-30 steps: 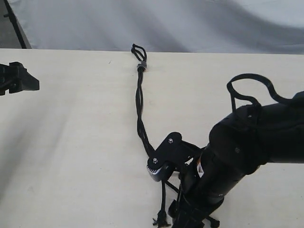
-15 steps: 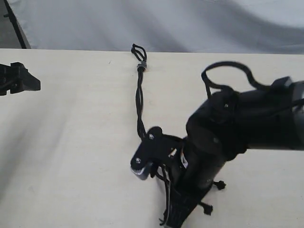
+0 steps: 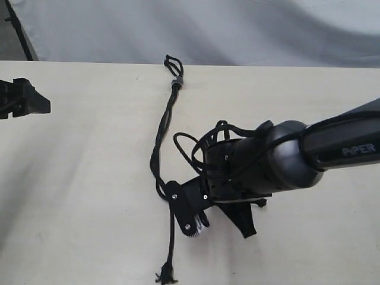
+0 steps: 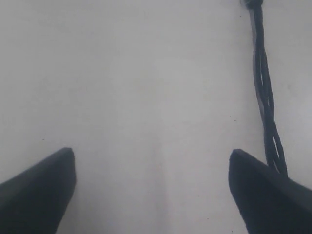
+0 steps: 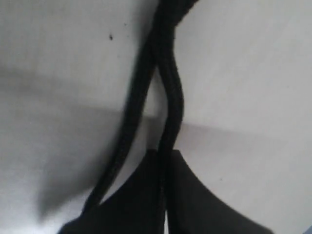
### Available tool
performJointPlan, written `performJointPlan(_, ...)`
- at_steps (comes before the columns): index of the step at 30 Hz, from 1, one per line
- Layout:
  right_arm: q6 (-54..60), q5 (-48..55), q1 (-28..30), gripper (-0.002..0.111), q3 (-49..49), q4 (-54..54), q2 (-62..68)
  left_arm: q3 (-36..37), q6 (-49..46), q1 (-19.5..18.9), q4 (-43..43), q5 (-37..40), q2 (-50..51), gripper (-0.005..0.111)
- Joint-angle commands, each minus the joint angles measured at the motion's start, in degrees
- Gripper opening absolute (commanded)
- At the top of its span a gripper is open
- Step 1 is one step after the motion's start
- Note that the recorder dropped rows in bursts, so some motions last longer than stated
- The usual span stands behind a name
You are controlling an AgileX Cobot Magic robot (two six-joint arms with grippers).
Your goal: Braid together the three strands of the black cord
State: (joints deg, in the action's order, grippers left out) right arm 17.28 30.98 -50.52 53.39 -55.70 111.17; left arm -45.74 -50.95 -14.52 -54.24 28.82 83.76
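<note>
The black cord (image 3: pixel 161 133) runs from its grey band (image 3: pixel 176 82) near the table's far edge down toward me, loosely twisted and bowed left. My right gripper (image 3: pixel 178 205) is shut on one strand (image 5: pixel 171 112) at the lower end of the twist. A second strand (image 5: pixel 124 141) passes beside the fingers (image 5: pixel 204 195). One loose strand (image 3: pixel 170 249) trails to a frayed tip (image 3: pixel 165 276) at the front edge. My left gripper (image 3: pixel 27 100) waits open at the far left, away from the cord (image 4: pixel 265 102). Its fingers (image 4: pixel 53 180) hold nothing.
The pale wooden table (image 3: pixel 77 178) stretches left of the cord. My right arm (image 3: pixel 279 163) lies low across the right half, with its own thicker cables looped over it. A grey cloth backdrop (image 3: pixel 237 29) hangs behind the table's far edge.
My right arm has swung toward the table's far edge and turned its wrist, carrying the held strand mostly that way. The cord now bows left, and a loose strand hangs down at the front. The left gripper has not moved.
</note>
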Motion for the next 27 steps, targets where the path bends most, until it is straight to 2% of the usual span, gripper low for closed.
performJointPlan(1,-0.4,-3.6,3.0,0.0,-0.2,-0.4,3.0,0.1,-0.3,-0.1,-0.6,0.2,0.0,0.08)
performJointPlan(4,3.0,-5.1,3.1,0.0,-0.2,7.1,2.5,0.1,-0.2,-0.1,-0.6,-0.1,0.0,0.08)
performJointPlan(6,9.7,-5.6,2.2,0.0,-0.2,15.4,1.5,0.1,-0.2,-0.1,-0.6,-0.2,0.0,0.08)
performJointPlan(10,27.4,-2.8,0.9,0.0,-0.2,40.2,-2.2,0.1,-0.2,-0.1,-0.6,-0.2,0.0,0.08)
performJointPlan(13,42.2,4.7,0.8,0.0,-0.2,61.0,-4.7,0.1,-0.2,-0.1,-0.6,0.1,0.0,0.08)
performJointPlan(15,48.7,7.6,0.9,0.0,-0.2,69.1,-5.9,0.1,-0.2,-0.1,-0.6,0.2,0.0,0.08)
performJointPlan(18,51.7,6.6,0.9,0.0,-0.2,70.1,-6.5,0.1,-0.2,-0.1,-0.5,0.7,0.0,0.08)
performJointPlan(27,51.2,-0.9,1.0,0.003,-0.2,66.0,-6.3,0.1,-1.4,-0.1,-0.6,1.5,0.0,0.08)
